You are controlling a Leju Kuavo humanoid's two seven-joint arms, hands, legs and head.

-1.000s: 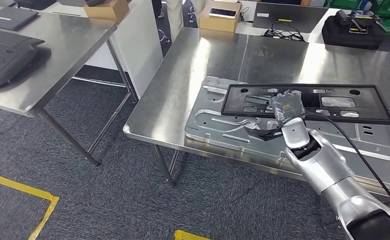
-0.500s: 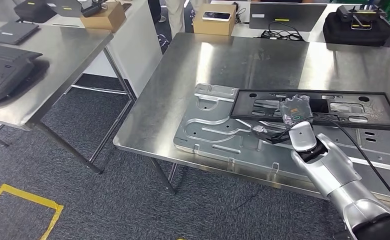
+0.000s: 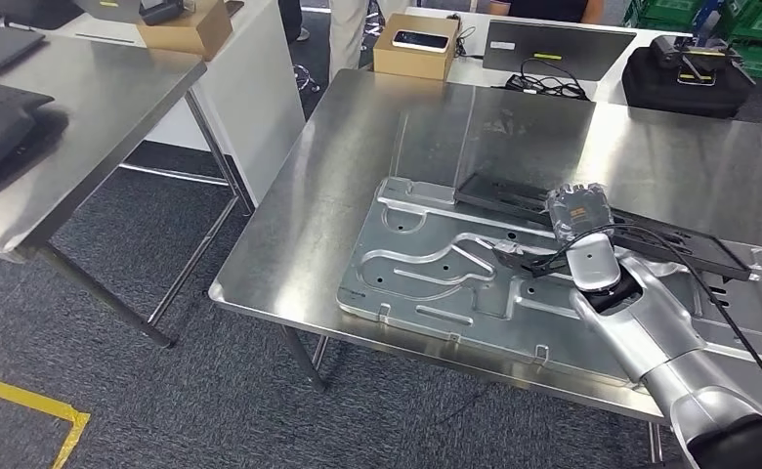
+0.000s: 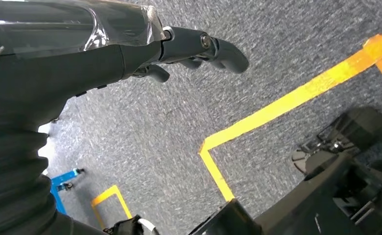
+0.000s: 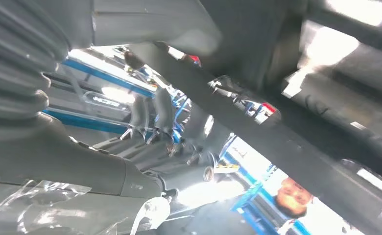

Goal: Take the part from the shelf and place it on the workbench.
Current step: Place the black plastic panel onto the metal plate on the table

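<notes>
The part is a long black plastic frame (image 3: 502,196). My right hand (image 3: 578,217), wrapped in clear plastic, holds it near its middle above the steel workbench (image 3: 358,147). The frame lies nearly flat and low over a large silver stamped metal panel (image 3: 426,283) on the bench; I cannot tell whether they touch. In the right wrist view the frame (image 5: 257,132) crosses as a dark bar, with the fingers (image 5: 155,117) curled under it. My left hand (image 4: 199,46) hangs over the grey carpet with nothing in it, its fingers loosely apart.
A second steel table (image 3: 64,98) stands to the left, across a carpeted gap. Cardboard boxes (image 3: 414,47), a flat dark panel (image 3: 551,44) and a black case (image 3: 685,73) sit along the far side. Yellow floor tape (image 3: 25,401) marks the carpet at lower left.
The whole view has shifted, so the camera has moved. The black frame has tipped so that I see less of its face over the silver panel, still in my right hand.
</notes>
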